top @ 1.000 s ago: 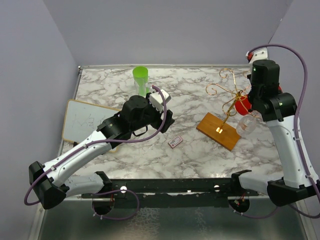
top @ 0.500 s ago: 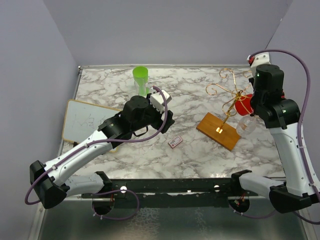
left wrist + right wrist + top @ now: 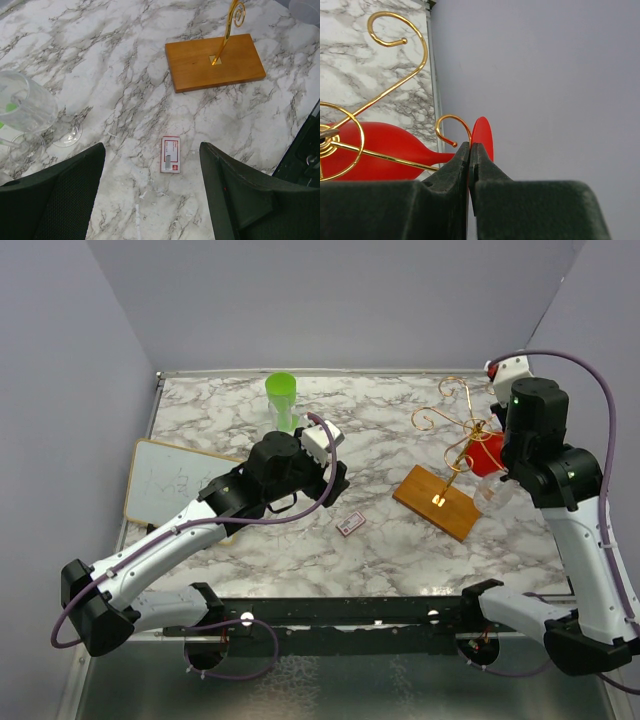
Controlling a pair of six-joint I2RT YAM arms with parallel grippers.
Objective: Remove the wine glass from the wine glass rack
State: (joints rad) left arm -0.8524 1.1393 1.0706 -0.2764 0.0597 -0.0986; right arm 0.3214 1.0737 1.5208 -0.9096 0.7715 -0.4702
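- High and behind, we look down over the whole marble table [image 3: 400,540] toward the far wall [image 3: 330,300].
- Our left wrist camera hovers mid-table, facing down between its fingers [image 3: 55,200]; wooden base [image 3: 215,62] and small card [image 3: 170,154] also appear overhead.
- Our right wrist camera presses close to the gold rack [image 3: 395,86] and red wine glass [image 3: 380,150], likewise seen overhead.

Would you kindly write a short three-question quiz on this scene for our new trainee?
1. True or false: the left gripper hangs open over the small card.
2. The right gripper pinches the red wine glass, at the wine glass rack, by its: A rim, B foot, C bowl.
3. What colour is the cup near the table's far edge?
Key: 1 true; 2 B; 3 green.
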